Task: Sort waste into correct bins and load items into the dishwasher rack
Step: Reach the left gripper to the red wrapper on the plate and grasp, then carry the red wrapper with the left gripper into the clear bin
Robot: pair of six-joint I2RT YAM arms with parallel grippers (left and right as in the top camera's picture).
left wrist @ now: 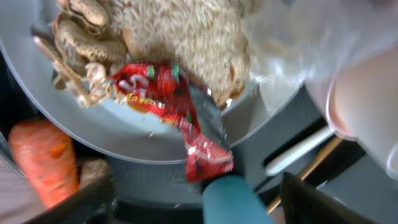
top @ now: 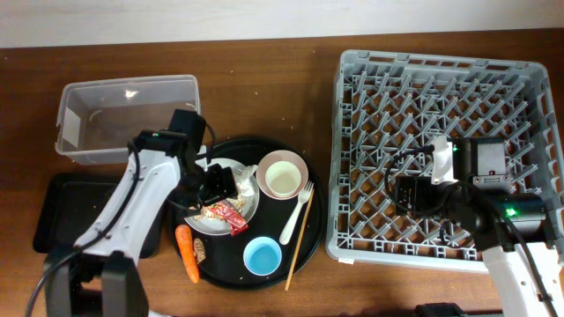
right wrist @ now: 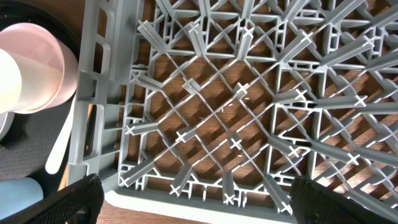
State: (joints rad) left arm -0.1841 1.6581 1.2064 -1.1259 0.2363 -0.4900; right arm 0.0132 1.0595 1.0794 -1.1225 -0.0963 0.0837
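Observation:
A white plate (top: 211,222) on the round black tray holds beige food scraps (left wrist: 180,37), a crumpled red wrapper (top: 231,214) and a white tissue (top: 244,183). My left gripper (top: 216,185) hovers open just above the plate. In the left wrist view its fingers (left wrist: 199,208) straddle the red wrapper (left wrist: 177,102), apart from it. A carrot (top: 186,252) and a brown scrap (top: 202,250) lie beside the plate. A pink bowl (top: 282,176) holds a white cup. A blue cup (top: 263,256), white fork (top: 297,216) and chopsticks (top: 301,242) lie nearby. My right gripper (top: 414,192) is open and empty over the grey dishwasher rack (top: 441,79), also in the right wrist view (right wrist: 205,205).
A clear plastic tub (top: 128,88) stands at the back left. A shallow black rectangular tray (top: 53,211) lies in front of it, partly under my left arm. The round black tray (top: 304,255) sits between these bins and the rack. The rack's floor (right wrist: 249,106) holds nothing.

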